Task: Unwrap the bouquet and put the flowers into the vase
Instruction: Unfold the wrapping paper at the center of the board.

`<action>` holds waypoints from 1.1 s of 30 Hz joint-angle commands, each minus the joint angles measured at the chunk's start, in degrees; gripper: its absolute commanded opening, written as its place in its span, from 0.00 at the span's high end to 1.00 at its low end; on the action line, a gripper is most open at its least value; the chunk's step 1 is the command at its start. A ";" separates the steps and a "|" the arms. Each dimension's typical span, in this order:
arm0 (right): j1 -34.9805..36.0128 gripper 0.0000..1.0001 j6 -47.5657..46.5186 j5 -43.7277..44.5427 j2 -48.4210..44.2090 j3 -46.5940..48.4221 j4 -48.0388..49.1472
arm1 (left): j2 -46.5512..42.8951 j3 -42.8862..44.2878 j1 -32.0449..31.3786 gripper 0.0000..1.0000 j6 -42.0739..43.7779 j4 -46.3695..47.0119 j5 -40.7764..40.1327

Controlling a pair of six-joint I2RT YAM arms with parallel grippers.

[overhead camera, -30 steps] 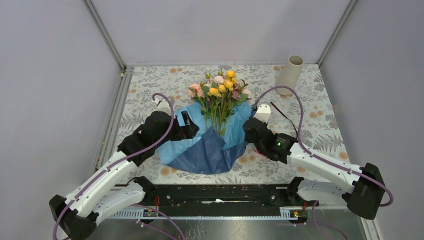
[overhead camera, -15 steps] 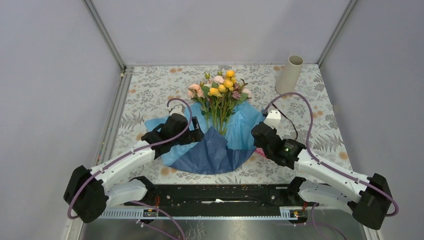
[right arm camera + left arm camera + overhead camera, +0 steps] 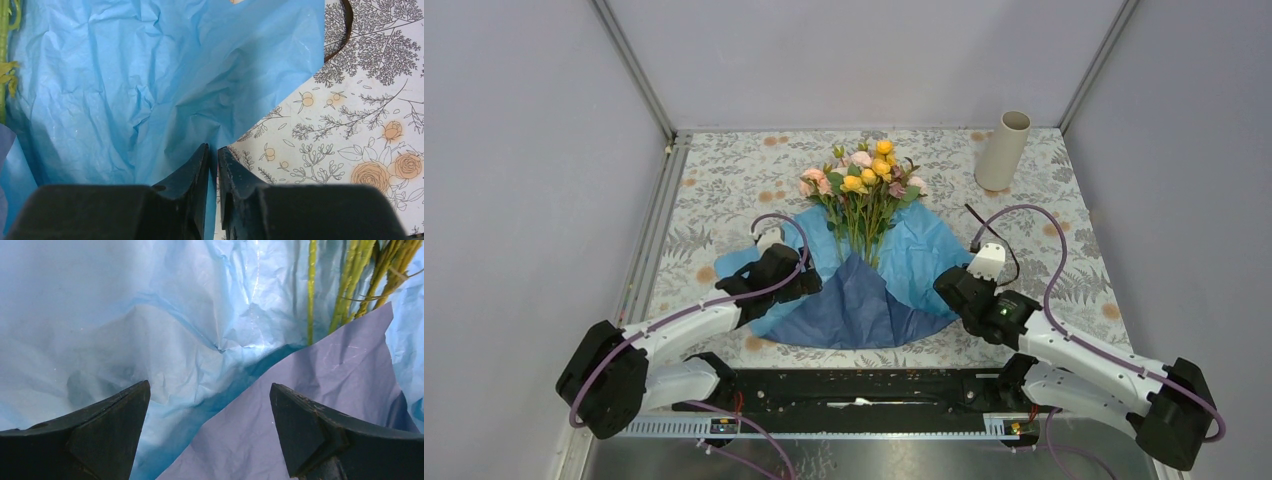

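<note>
Crinkled blue paper (image 3: 894,270); matte beige vase (image 3: 1003,150); printed tablecloth (image 3: 724,180).

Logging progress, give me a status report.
Left gripper open over blue paper. Right gripper jaws nearly closed at paper's edge. Flowers partly unwrapped, vase empty.

Left pincer (image 3: 210,405) spread over blue paper (image 3: 150,315), stems (image 3: 350,285)

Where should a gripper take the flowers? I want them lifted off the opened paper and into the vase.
Grip the bunched green stems partway down, below the blooms, coming from above with fingers either side. They lie flat on the blue paper, heads pointing away from the arms, and the stems gather narrow there.
</note>
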 commanded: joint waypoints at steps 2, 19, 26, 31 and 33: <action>-1.06 0.81 2.90 3.26 0.67 0.12 -0.28 | 0.43 -1.87 0.31 0.01 -2.13 4.47 -2.02; -12.50 1.00 -4.65 -6.06 15.34 5.22 11.90 | 8.47 -2.15 3.77 0.01 -4.73 12.50 1.88; -14.20 1.00 -5.58 -7.72 18.24 6.22 14.27 | 12.99 -2.10 5.43 0.01 -5.54 15.26 2.31; -15.77 1.00 -6.68 -8.35 20.10 7.47 15.85 | 15.20 -1.28 6.72 0.01 -5.26 16.39 2.80; -16.47 1.00 -7.38 -8.55 21.09 8.28 16.50 | 16.07 -0.77 7.26 0.01 -4.99 16.80 3.17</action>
